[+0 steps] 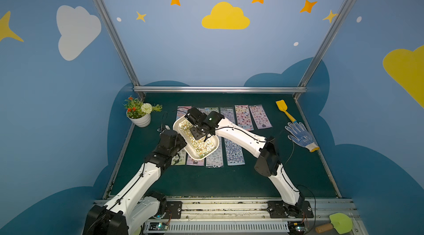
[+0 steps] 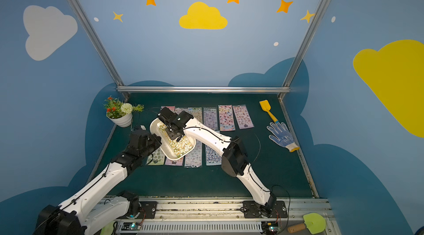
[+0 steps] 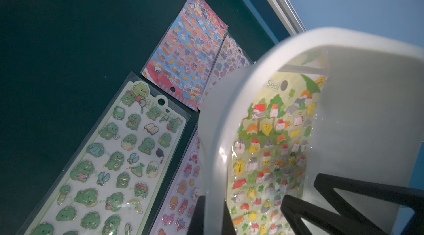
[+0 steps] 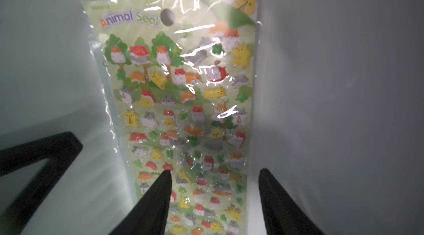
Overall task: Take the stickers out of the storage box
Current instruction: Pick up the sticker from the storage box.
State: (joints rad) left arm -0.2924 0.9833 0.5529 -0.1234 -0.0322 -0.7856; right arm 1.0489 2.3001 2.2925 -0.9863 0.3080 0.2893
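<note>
left claw (image 1: 183,141) clenched on box (image 1: 195,156) rim, centre-left of frame | right claw (image 4: 215,190) spread apart above sticker sheet (image 4: 183,98) lying inside box | other sheets (image 1: 234,151) flat on table (image 1: 206,181)

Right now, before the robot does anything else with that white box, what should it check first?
1. Left gripper shut on the storage box rim: ok.
2. Right gripper inside the box, jaws apart: ok.
3. Sticker sheet there to take: ok, a yellow-green sheet lies on the box floor.
4. Right gripper touching that sheet: cannot tell.
5. More sheets beneath it: cannot tell.
6. Bare table to put it down: ok, in front of the laid-out stickers.
</note>
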